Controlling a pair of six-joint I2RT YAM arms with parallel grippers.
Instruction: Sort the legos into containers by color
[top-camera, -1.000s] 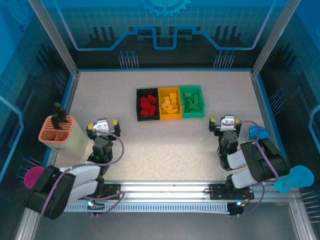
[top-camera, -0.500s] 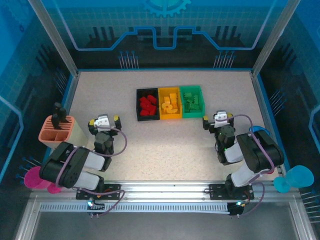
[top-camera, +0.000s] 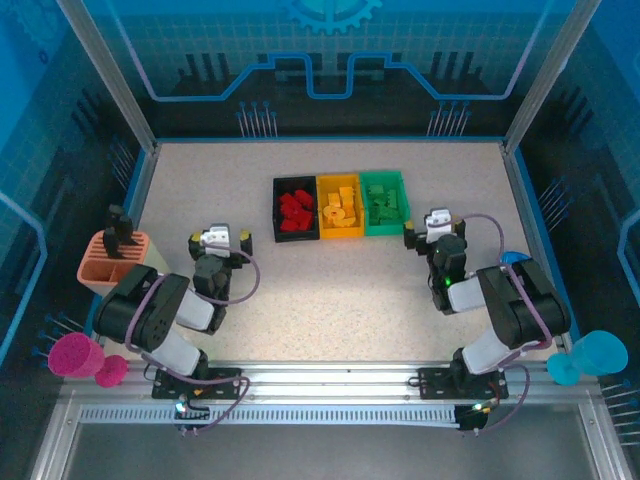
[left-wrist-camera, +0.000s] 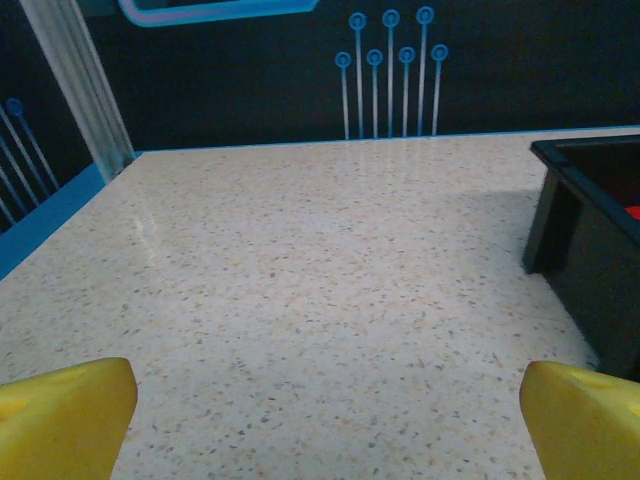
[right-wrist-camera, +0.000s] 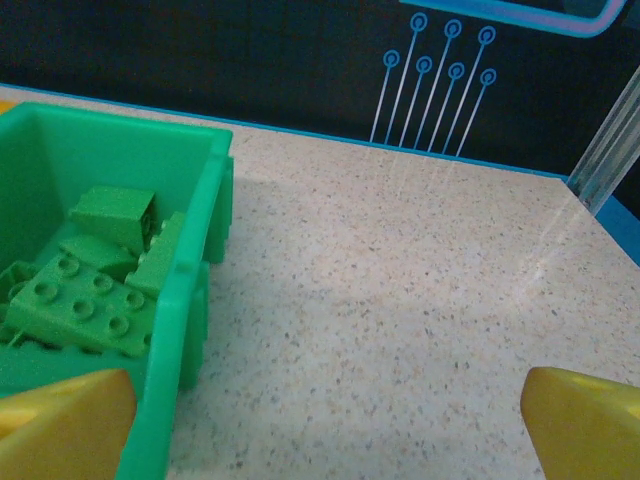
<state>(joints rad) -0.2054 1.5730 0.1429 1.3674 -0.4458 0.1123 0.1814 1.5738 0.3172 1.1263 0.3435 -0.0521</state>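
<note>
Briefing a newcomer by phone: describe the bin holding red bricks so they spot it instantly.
On the speckled table, three small bins stand in a row. The black bin is the left end in the top view, beside the yellow bin. It alone holds red bricks.

left arm (top-camera: 160, 315) / right arm (top-camera: 515, 315): black, chunky rounded links, purple cable (top-camera: 254, 278) looped off each. left gripper (top-camera: 220, 238) / right gripper (top-camera: 435, 222): white-topped, yellow finger pads (left-wrist-camera: 65, 415). Small green lights on right wrist.
</note>
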